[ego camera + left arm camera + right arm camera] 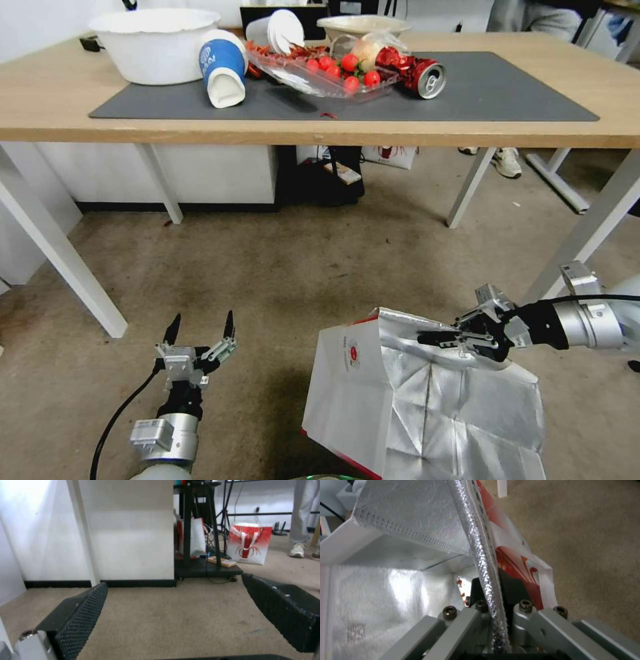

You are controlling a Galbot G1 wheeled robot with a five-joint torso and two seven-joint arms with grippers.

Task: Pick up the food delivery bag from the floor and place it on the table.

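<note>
The food delivery bag [413, 400] is found on the floor [280, 267] in front of the counter [40, 100], to the robot's right, standing open and leaning. The right claw [440, 339] is clamped on the bag's upper rim; in the right wrist view one pad is seen inside against the foil lining [403, 530] and the other outside against the printed red panel, with the wall pinched between them. The left claw [200, 330] is held low over bare floor, its fingers [80, 615] spread wide and holding nothing.

The bag is judged light but soft: thin paper and creased foil, likely to crumple or tear if the load is carried by a single rim point. The contents, if any, cannot be told. A rim grip is judged workable only for a light load. The counter's near mat [507, 87] area on the right is judged the available landing place.
</note>
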